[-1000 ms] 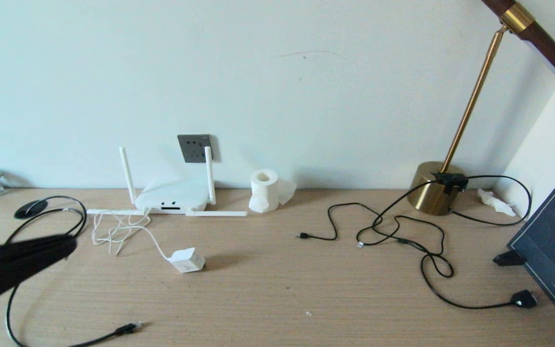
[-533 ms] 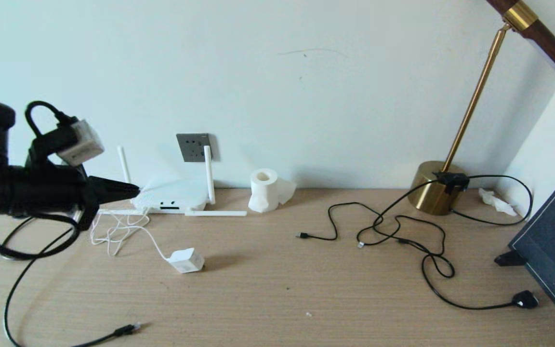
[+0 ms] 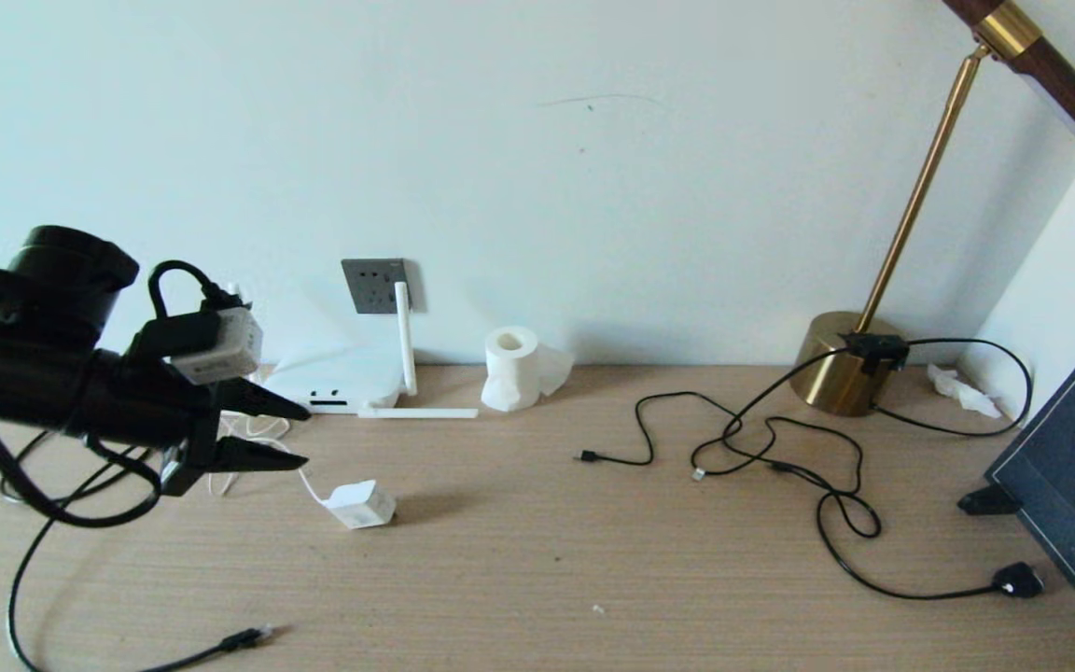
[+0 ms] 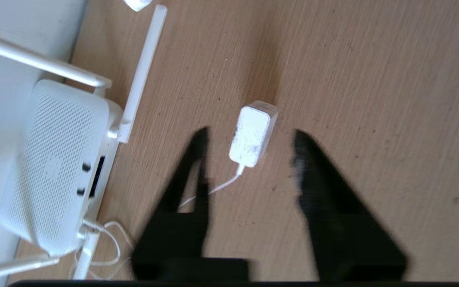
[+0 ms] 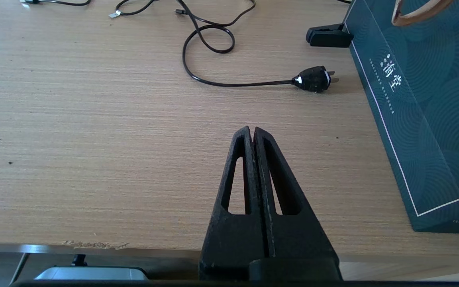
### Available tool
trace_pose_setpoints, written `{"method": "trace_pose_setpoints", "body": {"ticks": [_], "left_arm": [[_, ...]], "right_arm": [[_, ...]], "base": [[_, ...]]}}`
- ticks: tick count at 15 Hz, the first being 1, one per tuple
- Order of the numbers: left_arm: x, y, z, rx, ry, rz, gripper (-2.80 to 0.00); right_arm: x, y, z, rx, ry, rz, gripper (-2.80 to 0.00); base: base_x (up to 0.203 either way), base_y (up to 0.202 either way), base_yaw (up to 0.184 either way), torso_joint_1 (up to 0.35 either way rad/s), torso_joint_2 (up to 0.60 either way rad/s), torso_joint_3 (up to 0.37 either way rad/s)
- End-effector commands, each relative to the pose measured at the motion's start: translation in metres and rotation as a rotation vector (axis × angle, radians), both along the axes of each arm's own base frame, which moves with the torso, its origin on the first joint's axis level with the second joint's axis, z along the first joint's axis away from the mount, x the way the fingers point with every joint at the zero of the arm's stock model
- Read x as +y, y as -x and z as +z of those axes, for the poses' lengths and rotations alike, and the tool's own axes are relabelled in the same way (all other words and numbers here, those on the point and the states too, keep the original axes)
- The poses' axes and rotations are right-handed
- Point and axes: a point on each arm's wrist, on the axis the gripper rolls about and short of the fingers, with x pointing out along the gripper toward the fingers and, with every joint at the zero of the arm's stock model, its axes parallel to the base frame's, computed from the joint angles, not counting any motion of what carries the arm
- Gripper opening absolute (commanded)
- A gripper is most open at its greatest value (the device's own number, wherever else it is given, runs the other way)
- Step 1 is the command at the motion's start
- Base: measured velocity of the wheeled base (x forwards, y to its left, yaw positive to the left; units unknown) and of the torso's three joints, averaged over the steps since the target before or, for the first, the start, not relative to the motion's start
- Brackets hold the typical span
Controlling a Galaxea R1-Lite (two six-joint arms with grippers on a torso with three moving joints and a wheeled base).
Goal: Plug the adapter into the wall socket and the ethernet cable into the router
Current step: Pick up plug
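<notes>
Head view: a wooden desk [image 3: 593,551] against a pale wall. The left gripper [image 3: 300,435] hovers at the desk's nine o'clock side, fingers parted and empty, aimed at the white adapter [image 3: 362,504], which lies on the desk just beyond its tips, toward four o'clock. The wall socket [image 3: 375,285] sits at twelve o'clock from the adapter, behind the router [image 3: 337,378]. The ethernet cable [image 3: 239,641] ends near the desk's front edge, at seven o'clock.

Left wrist view: the adapter [image 4: 252,138] lies between the spread fingertips [image 4: 305,151], untouched; the router [image 4: 54,159] is at nine o'clock.

Right wrist view: the right gripper [image 5: 253,133] is clenched on nothing, parked over bare desk.

A good grasp likely means lowering squarely and squeezing the adapter's flat sides, keeping its cord free.
</notes>
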Motion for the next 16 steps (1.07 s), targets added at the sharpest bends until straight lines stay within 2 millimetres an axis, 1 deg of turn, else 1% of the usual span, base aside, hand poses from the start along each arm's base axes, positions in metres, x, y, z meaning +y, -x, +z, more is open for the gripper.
{"method": "trace_pose_setpoints", "body": {"ticks": [1, 3, 5, 7, 8, 10, 13, 16], "left_arm": [[-0.004, -0.01, -0.013, 0.032, -0.011, -0.036, 0.0], [-0.005, -0.02, -0.028, 0.032, -0.05, -0.105, 0.0], [-0.004, -0.036, -0.051, 0.062, -0.089, -0.155, 0.0], [-0.006, -0.046, -0.064, 0.094, -0.117, -0.183, 0.0], [-0.01, -0.048, -0.067, 0.12, -0.117, -0.197, 0.0], [-0.014, -0.05, -0.066, 0.157, -0.119, -0.213, 0.0], [-0.015, -0.072, -0.073, 0.142, -0.158, -0.243, 0.0], [-0.014, -0.075, -0.081, 0.164, -0.201, -0.243, 0.0]], "right_arm": [[0.0, 0.0, 0.0, 0.001, 0.0, 0.0, -2.8], [0.0, 0.0, 0.0, 0.002, 0.0, 0.0, -2.8], [0.0, 0.0, 0.0, 0.002, 0.0, 0.0, -2.8], [0.0, 0.0, 0.0, 0.002, 0.0, 0.0, -2.8], [0.0, 0.0, 0.0, 0.002, 0.0, 0.0, -2.8], [0.0, 0.0, 0.0, 0.002, 0.0, 0.0, -2.8], [0.0, 0.0, 0.0, 0.002, 0.0, 0.0, -2.8], [0.0, 0.0, 0.0, 0.002, 0.0, 0.0, -2.8]], "base": [[0.0, 0.0, 0.0, 0.0, 0.0, 0.0], [0.0, 0.0, 0.0, 0.0, 0.0, 0.0], [0.0, 0.0, 0.0, 0.0, 0.0, 0.0], [0.0, 0.0, 0.0, 0.0, 0.0, 0.0], [0.0, 0.0, 0.0, 0.0, 0.0, 0.0], [0.0, 0.0, 0.0, 0.0, 0.0, 0.0], [0.0, 0.0, 0.0, 0.0, 0.0, 0.0], [0.0, 0.0, 0.0, 0.0, 0.0, 0.0]]}}
